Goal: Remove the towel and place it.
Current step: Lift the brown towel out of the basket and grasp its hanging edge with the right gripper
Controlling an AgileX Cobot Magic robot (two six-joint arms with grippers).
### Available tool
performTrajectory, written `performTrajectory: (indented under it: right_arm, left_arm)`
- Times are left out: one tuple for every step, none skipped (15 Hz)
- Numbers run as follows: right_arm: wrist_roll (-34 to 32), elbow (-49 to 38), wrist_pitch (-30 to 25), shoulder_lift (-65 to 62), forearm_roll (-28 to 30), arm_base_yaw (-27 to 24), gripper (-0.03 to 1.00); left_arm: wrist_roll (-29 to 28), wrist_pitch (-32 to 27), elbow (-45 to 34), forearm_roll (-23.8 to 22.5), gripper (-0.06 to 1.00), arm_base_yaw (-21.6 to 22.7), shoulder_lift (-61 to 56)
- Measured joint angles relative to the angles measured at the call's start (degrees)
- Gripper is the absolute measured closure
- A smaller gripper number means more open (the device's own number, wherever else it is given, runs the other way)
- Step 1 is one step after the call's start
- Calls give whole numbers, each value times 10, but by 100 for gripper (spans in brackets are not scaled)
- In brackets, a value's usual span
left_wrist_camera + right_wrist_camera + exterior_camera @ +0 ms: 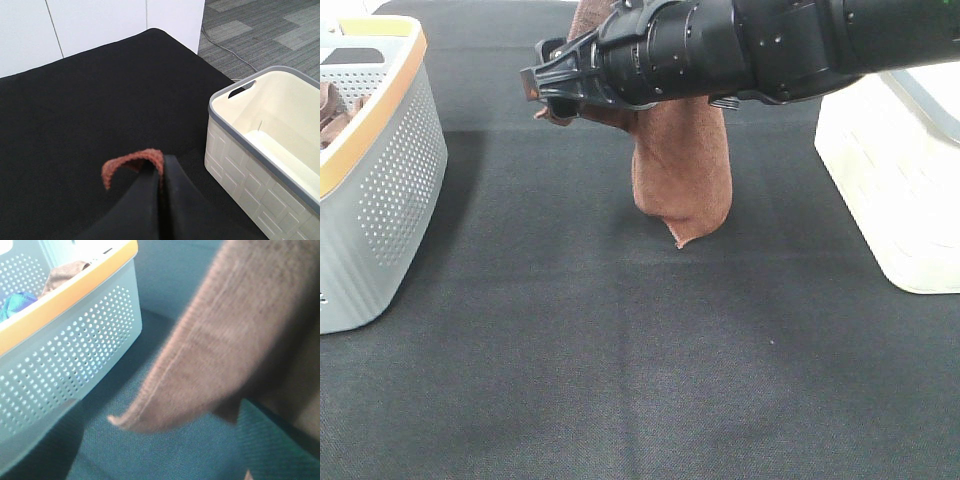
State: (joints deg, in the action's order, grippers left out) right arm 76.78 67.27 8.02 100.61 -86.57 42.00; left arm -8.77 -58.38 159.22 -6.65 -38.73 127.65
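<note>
The reddish-brown towel (682, 170) hangs in mid-air over the middle of the black table, its lowest corner close to the surface. In the left wrist view my left gripper (161, 166) is shut on a fold of the towel (131, 162), high above the table. The left gripper does not show in the exterior view. My right arm reaches across in front of the towel, and the right gripper (538, 88) points left towards the grey basket (380, 180). The right wrist view shows the towel (225, 340) hanging close by, and the open fingers.
The grey perforated basket with an orange rim (65, 370) stands at the left and holds some cloth and a blue-green item. A white basket (890, 190) with a grey rim (235, 130) stands at the right edge. The table (620, 360) is covered in black cloth.
</note>
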Motion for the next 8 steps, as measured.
performTrajectory:
  right_arm:
    - [-14,0,19,0,0,0,16]
    - [-27,1,44,0,0,0,16]
    - [-37,1,63,0,-3,0,16]
    - [-44,1,66,0,-4,0,16]
    - [-46,1,59,0,-4,0,16]
    - [-46,1,59,0,-4,0,16]
    - [-46,1,57,0,-4,0,16]
    - [-48,1,57,0,-4,0,16]
  left_arm:
    - [0,0,0,0,94,0,0]
    - [0,-1,0,0,94,0,0]
    - [0,-1,0,0,94,0,0]
    - [0,-1,0,0,94,0,0]
    - [0,-1,0,0,94,0,0]
    - [0,-1,0,0,94,0,0]
    - [0,-1,0,2,94,0,0]
    - [0,-1,0,5,94,0,0]
